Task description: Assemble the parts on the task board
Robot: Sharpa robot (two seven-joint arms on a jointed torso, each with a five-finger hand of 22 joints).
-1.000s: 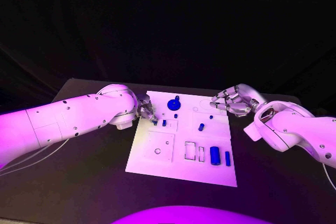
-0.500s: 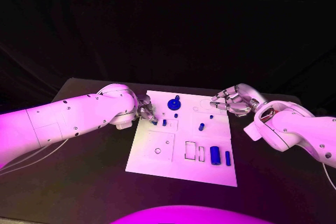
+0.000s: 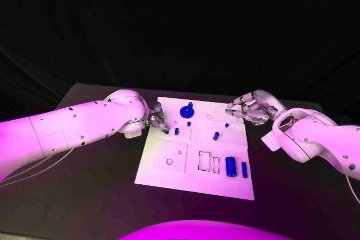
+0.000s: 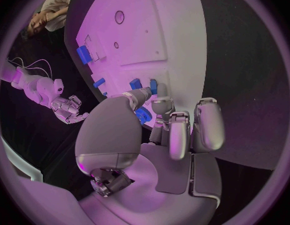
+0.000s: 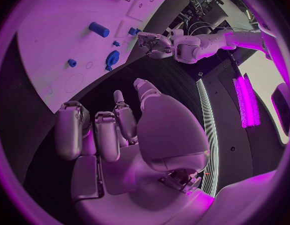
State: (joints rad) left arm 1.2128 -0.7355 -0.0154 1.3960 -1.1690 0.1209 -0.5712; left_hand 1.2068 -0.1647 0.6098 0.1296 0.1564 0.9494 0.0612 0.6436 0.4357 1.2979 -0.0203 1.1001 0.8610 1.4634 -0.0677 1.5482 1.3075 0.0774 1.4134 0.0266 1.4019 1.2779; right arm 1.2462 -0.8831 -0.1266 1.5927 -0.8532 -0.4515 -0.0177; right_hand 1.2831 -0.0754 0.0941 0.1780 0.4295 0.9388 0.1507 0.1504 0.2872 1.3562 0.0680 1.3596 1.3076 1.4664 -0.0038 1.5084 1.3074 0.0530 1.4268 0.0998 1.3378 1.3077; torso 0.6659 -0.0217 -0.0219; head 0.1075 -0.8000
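Black table (image 3: 90,198) under dark drapes carries the flat white task board (image 3: 172,172) at its centre. From my console I read my left hand (image 3: 157,118) at the board's left edge, toward the far end; in the left wrist view its silver fingers (image 4: 173,132) curl down over a small blue peg-like part (image 4: 142,116) at the board's rim, with the thumb beside it, but I cannot tell whether that part is actually pinched or merely touched. Just beside this hand sit two short blue pegs (image 3: 176,131) on the board. Further out, a blue gear-shaped round part (image 3: 185,113) with a stub on top stands near the far edge. My right hand (image 3: 249,109) hovers over the board's far right corner, fingers curled inward and holding nothing that I can see; the right wrist view shows the board with several blue parts beyond them. Near the near right corner lie a stout blue cylinder (image 3: 231,167) and a slim blue bar (image 3: 244,169), side by side, with a rectangular recess (image 3: 203,161) to their left.
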